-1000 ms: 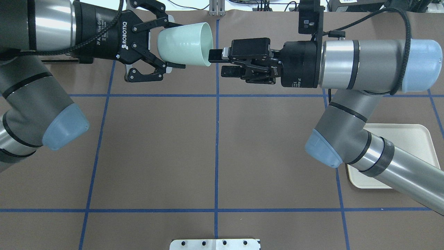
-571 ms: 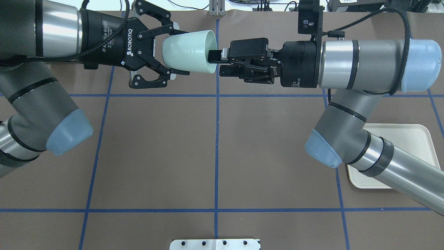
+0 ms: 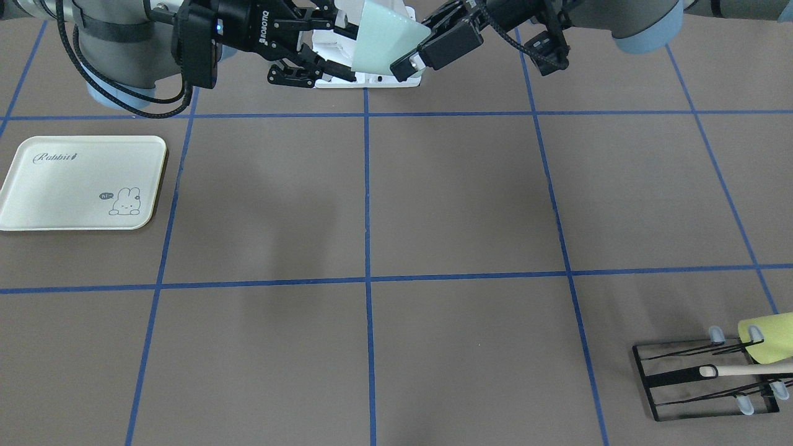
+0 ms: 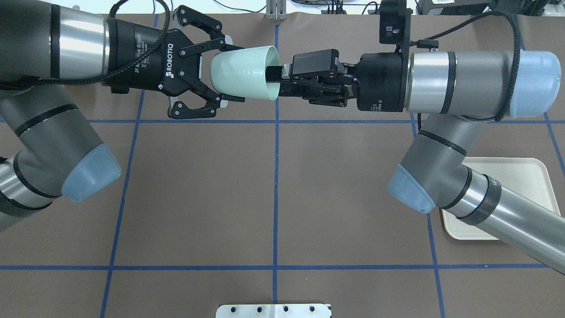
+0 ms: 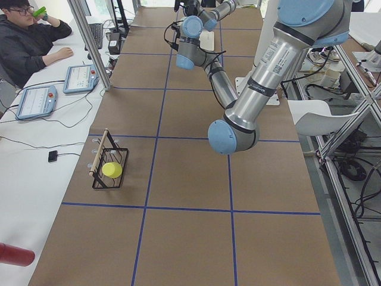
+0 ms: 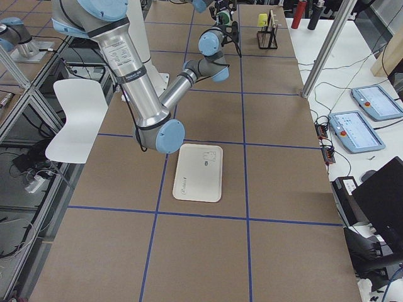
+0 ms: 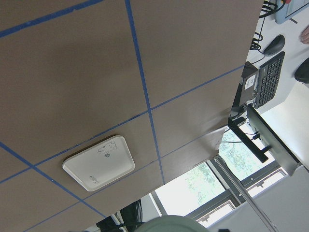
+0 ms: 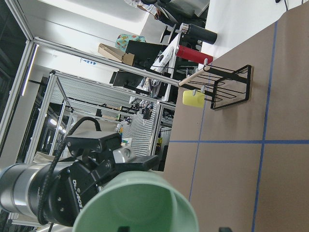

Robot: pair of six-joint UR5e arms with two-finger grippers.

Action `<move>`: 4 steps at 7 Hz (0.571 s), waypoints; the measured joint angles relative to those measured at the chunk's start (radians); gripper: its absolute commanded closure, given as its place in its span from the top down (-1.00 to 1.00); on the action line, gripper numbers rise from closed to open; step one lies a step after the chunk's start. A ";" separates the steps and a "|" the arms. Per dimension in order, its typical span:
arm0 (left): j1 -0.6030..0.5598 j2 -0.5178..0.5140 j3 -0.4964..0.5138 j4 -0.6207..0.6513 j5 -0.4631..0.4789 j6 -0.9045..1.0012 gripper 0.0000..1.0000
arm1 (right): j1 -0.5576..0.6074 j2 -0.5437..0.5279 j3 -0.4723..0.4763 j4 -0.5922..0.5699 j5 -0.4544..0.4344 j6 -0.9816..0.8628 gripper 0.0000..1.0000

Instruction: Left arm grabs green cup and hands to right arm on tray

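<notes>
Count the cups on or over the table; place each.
2. The green cup is held aloft by the left tool; a yellow-green cup sits on the black wire rack.

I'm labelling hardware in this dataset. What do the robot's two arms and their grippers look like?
The left arm and right arm match: silver tubes, grey joints, pale blue end caps and black braided cables. The left gripper and right gripper are black and two-fingered, with white ROBOTIQ lettering.
</notes>
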 measured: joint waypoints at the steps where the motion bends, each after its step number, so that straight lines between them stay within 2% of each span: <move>1: 0.005 -0.001 -0.003 0.000 0.000 0.000 -0.14 | 0.000 0.000 0.000 0.000 0.000 0.000 -0.06; 4: 0.016 -0.004 -0.006 0.000 0.001 -0.001 -0.14 | 0.001 -0.003 0.001 0.000 0.000 0.000 -0.06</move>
